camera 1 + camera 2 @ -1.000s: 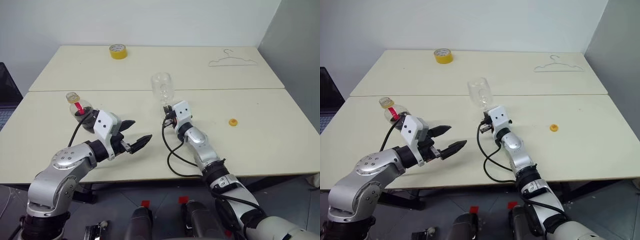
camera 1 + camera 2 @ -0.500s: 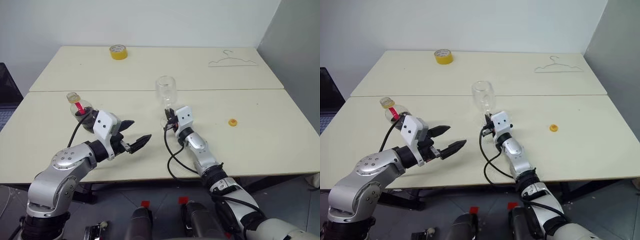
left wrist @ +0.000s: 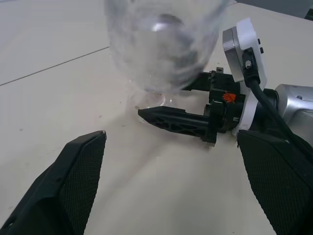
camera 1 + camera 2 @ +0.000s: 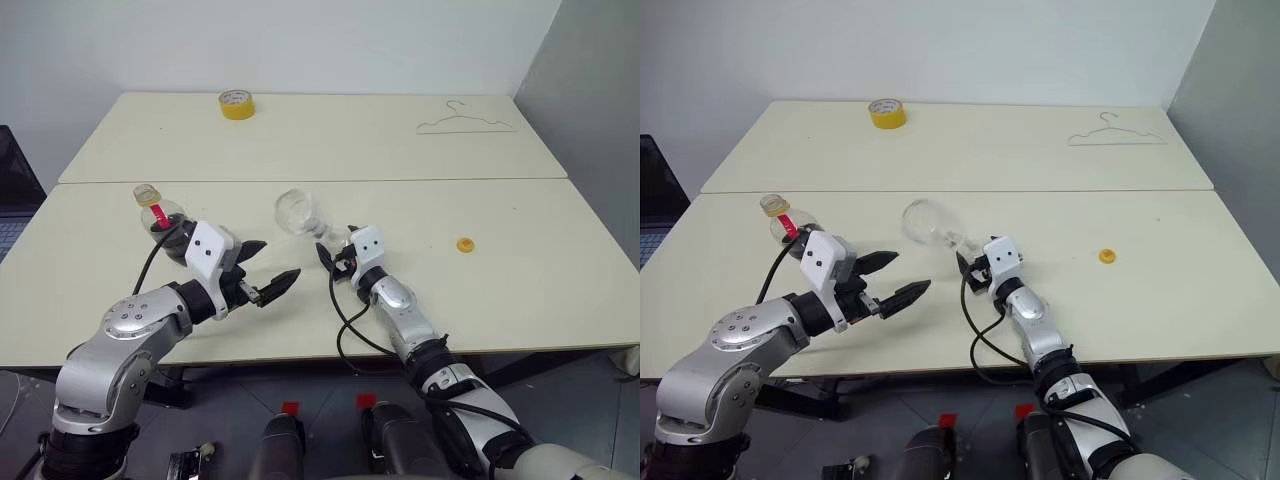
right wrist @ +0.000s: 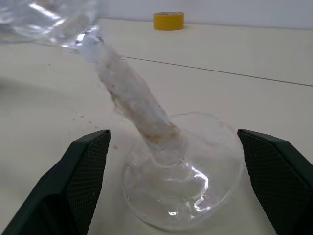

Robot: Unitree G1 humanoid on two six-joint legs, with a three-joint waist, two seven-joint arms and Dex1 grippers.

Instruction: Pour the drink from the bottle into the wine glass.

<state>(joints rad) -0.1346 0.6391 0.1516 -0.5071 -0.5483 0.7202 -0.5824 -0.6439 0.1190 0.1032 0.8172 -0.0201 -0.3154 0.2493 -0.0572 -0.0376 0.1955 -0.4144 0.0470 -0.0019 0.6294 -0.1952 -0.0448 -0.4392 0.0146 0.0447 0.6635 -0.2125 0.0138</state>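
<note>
- Your right gripper (image 4: pixel 333 257), frame centre, has its jaws spread, grasping nothing; the wine glass (image 4: pixel 297 213) tilts leftward just beyond it.
- Your left gripper (image 4: pixel 268 268) stands spread and empty.
- The bottle (image 4: pixel 160 216) sits behind it, centre left.

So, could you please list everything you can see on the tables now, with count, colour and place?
glass: 1, clear, tipped far over toward the left hand, foot by the right hand
bottle: 1, clear with red strip, behind the left hand, near table, left part
drink: dark, low in the bottle
cap: 1, yellow, near table, right part
tape roll: 1, yellow, far table
hanger: 1, light wire, far table, right part
tables: 2, cream, pushed together
left hand: open, holds nothing
right hand: open, at the glass foot
</note>
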